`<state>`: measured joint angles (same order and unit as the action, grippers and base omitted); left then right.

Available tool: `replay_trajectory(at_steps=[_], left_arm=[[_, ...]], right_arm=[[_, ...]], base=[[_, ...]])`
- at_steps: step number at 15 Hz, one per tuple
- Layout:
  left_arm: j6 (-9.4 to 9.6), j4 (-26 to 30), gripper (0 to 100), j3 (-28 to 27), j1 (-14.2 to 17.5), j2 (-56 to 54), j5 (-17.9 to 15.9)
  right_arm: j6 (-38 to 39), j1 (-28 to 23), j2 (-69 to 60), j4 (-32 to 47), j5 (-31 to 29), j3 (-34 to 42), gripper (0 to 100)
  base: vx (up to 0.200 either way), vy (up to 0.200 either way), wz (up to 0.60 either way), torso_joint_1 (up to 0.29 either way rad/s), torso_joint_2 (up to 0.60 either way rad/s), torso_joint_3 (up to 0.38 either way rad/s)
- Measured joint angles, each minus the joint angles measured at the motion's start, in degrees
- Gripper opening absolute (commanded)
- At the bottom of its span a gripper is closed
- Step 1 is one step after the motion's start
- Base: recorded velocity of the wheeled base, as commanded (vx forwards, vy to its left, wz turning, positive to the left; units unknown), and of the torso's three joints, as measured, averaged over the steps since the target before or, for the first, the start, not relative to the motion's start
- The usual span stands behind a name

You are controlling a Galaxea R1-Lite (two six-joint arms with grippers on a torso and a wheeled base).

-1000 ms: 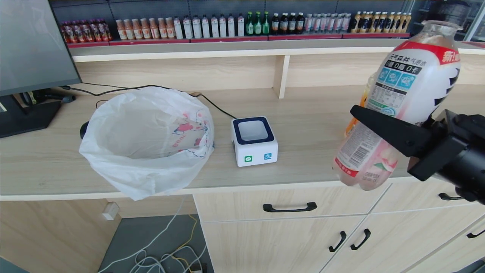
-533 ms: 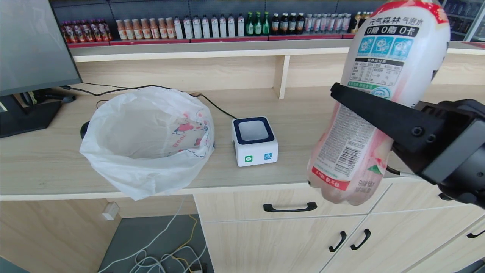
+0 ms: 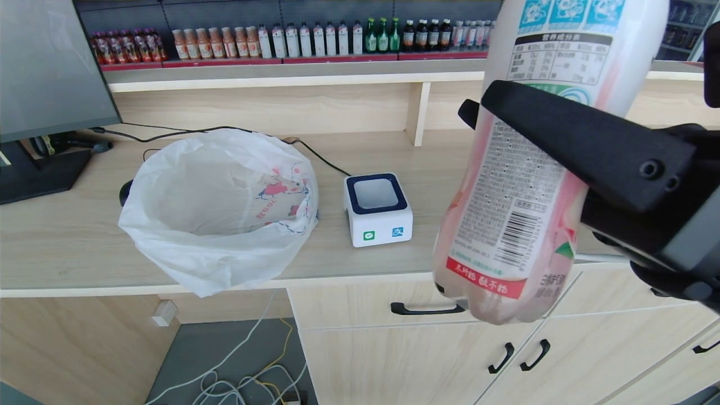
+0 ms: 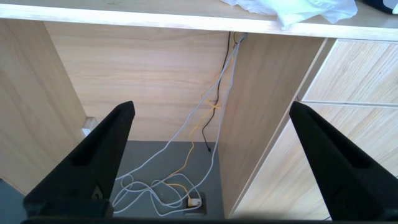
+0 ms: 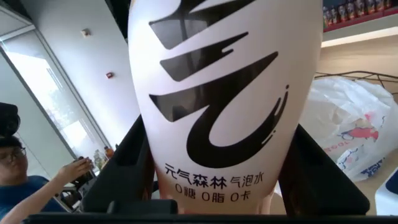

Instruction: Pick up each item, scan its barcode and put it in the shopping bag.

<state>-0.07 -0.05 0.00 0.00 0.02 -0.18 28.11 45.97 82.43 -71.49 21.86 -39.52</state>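
My right gripper (image 3: 540,140) is shut on a pink-and-white drink bottle (image 3: 523,185), held high at the right, close to the head camera, base down and barcode facing the camera. In the right wrist view the bottle (image 5: 217,106) sits clamped between the black fingers (image 5: 124,168). The white scanner box (image 3: 377,209) rests on the counter, left of and below the bottle. A white shopping bag (image 3: 219,205) stands open left of the scanner. My left gripper (image 4: 211,162) is open, hanging below the counter edge over floor cables.
A wooden counter (image 3: 67,236) with drawers and black handles (image 3: 430,308) beneath. A dark monitor (image 3: 50,62) stands at the far left. Cables (image 3: 225,129) run behind the bag. Shelves of bottles (image 3: 337,36) line the back wall.
The right gripper has lifted the bottle up and to the left, closer to the head camera, so it looms larger. Bag and scanner have stayed put.
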Motion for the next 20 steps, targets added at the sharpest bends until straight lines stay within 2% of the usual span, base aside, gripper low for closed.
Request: replay_trajectory(at_steps=[7,20], left_arm=[[-0.04,0.0,100,0.0,0.0,0.0,0.0],[-0.04,-0.02,100,0.0,0.0,0.0,0.0]], right_arm=[[1.99,0.63,0.56,-3.16,2.45,0.13,0],[1.67,0.72,-0.22,-3.95,2.39,0.61,0]], base=[[0.0,0.0,0.0,0.0,0.0,0.0],[0.0,0.0,0.0,0.0,0.0,0.0]])
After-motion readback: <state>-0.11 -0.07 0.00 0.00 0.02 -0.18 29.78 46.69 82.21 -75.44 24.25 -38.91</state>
